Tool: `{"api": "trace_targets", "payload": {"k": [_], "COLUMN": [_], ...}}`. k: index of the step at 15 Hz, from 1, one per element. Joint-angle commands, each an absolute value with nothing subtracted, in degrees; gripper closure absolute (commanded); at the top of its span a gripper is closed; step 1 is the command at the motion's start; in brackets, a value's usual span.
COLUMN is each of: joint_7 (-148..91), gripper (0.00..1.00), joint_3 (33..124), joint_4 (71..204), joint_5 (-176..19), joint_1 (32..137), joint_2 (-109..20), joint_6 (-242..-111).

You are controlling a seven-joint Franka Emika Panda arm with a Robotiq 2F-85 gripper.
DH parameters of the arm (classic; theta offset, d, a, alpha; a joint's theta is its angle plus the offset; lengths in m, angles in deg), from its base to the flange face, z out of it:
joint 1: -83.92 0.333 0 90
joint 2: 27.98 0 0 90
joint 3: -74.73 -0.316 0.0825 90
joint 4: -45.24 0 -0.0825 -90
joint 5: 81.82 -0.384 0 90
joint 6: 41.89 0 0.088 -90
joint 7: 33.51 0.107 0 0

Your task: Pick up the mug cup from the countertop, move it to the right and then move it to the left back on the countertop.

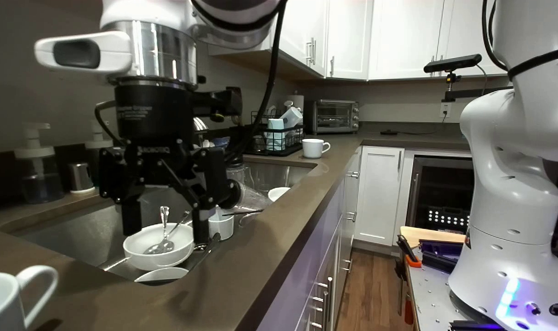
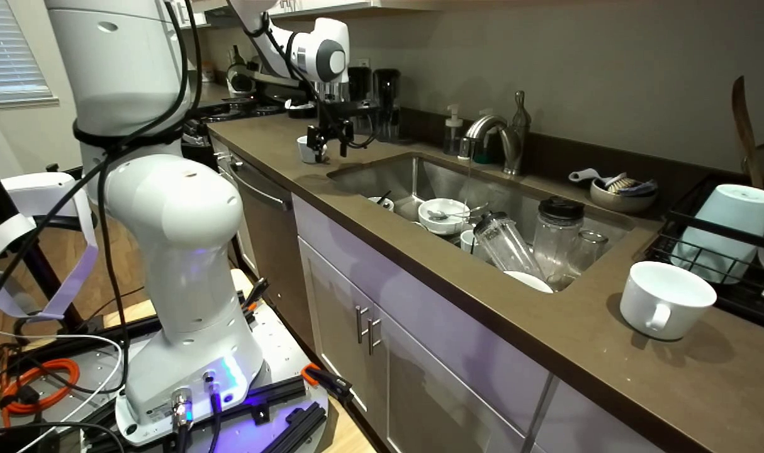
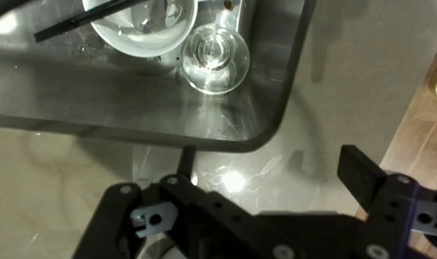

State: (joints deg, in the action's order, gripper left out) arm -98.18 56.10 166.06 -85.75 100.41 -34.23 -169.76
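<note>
Hanging above the table (image 1: 260,248) near a corner of the sink (image 2: 388,179), your tool (image 1: 166,230) is empty, its black jaws spread wide with nothing between them. The mug cup (image 1: 5,303), most likely the one nearest the tool, stands upright on the table past that end of the sink, apart from the jaws; a similar white mug (image 2: 665,302) stands beyond the opposite end, so confirm the target first. You appear to be at the approach, ahead of the first lift, though a moment after release would look alike. The next move calls for you to bring the tool over the mug cup, lower it with the jaws astride the wall, then clamp. Note the materials: glossy white ceramic, rounded body and loop handle, probably slick to grip; table smooth, taupe and stone-like, with a thick edge; sink of steel with rounded corners, holding a clear round glass (image 3: 215,59) and a white bowl (image 1: 143,259)
</note>
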Motion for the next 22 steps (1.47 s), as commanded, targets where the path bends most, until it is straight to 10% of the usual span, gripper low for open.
{"api": "trace_targets", "payload": {"k": [1,8,12,18,21,22], "joint_7": [-98.5,-98.7,-98.5,-97.4,-96.7,-96.4], "gripper": [0.0,0.11,0.02,0.46,0.41,0.16], "joint_3": [55.4,54.2,53.9,54.0,54.1,54.2], "joint_4": [161.6,152.1,148.4,145.7,144.8,144.6], "joint_5": [-83.4,-79.4,-78.1,-75.0,-73.5,-73.0], "joint_1": [101.4,102.7,103.3,104.8,105.7,105.9], "joint_2": [-39.1,-48.5,-51.6,-51.9,-51.7,-51.7], "joint_6": [-171.9,-171.0,-169.8,-167.7,-165.8,-165.4]}}
